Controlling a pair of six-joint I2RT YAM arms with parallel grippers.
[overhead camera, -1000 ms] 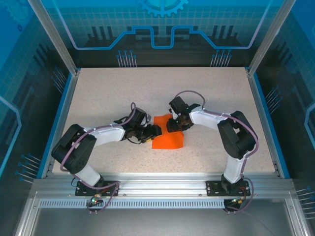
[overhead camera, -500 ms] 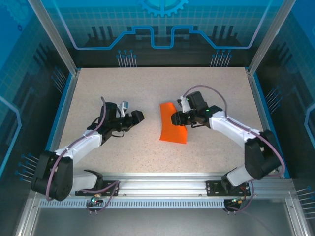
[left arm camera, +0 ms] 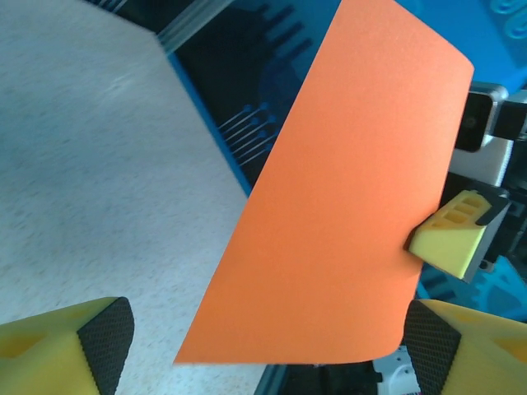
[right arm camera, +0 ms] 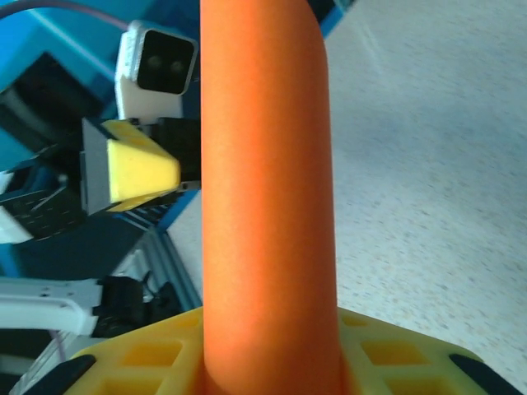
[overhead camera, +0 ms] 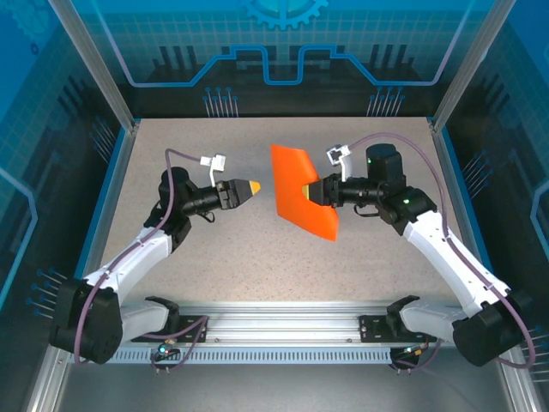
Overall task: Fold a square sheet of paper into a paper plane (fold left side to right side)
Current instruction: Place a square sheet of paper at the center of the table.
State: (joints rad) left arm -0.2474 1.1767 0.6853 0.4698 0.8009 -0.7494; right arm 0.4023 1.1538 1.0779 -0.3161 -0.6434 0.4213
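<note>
The square sheet of paper point(overhead camera: 300, 202) is bright orange, bowed into a curve, and hangs in the air over the middle of the table; it is a bent sheet, not a pointed plane. My right gripper point(overhead camera: 316, 192) is shut on its right edge. In the right wrist view the sheet point(right arm camera: 265, 164) rises straight up from between the yellow fingers point(right arm camera: 132, 362). My left gripper point(overhead camera: 249, 187) points at the sheet from the left, apart from it and open. In the left wrist view the sheet point(left arm camera: 346, 206) lies ahead of the spread pads point(left arm camera: 66, 350), with the right gripper's finger point(left arm camera: 449, 239) on its edge.
The speckled table point(overhead camera: 214, 249) has a blue rim point(overhead camera: 107, 197) on each side. An aluminium rail point(overhead camera: 274, 322) runs along the near edge by the arm bases. Frame posts and blue panels close the back and sides.
The right gripper has lifted the sheet off the table and carried it up and back. The left gripper has let go, opened wide and drawn away to the left.
</note>
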